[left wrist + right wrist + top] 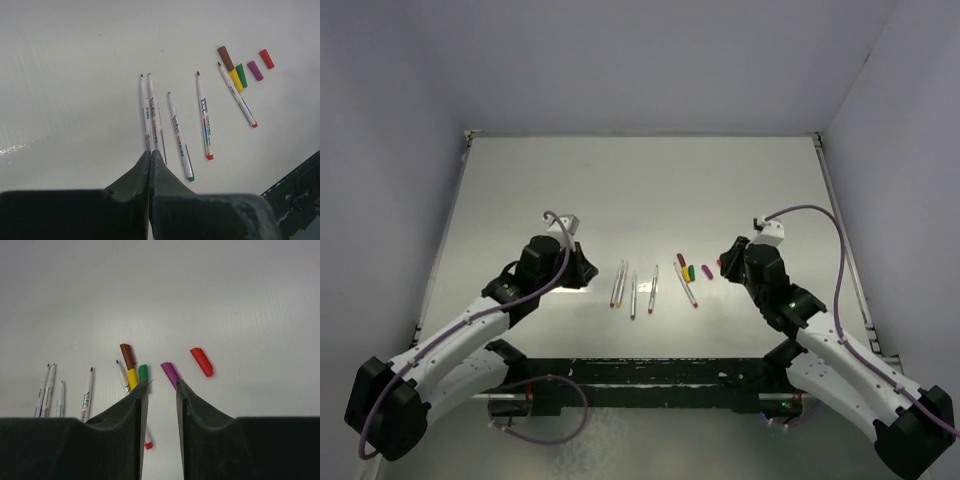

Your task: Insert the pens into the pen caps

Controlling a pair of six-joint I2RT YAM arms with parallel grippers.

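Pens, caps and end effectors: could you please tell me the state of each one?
pens: five, uncapped, lying flat.
pen caps: five, loose, none on a pen.
left end effector: shut, holding nothing.
right end effector: open, holding nothing.

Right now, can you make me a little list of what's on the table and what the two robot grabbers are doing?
pens: five pens lying bare on the table
caps: brown cap, yellow cap, green cap, magenta cap, red cap, all loose
left gripper: shut, holding nothing
right gripper: fingers apart, holding nothing, magenta cap just ahead
pens capped: none
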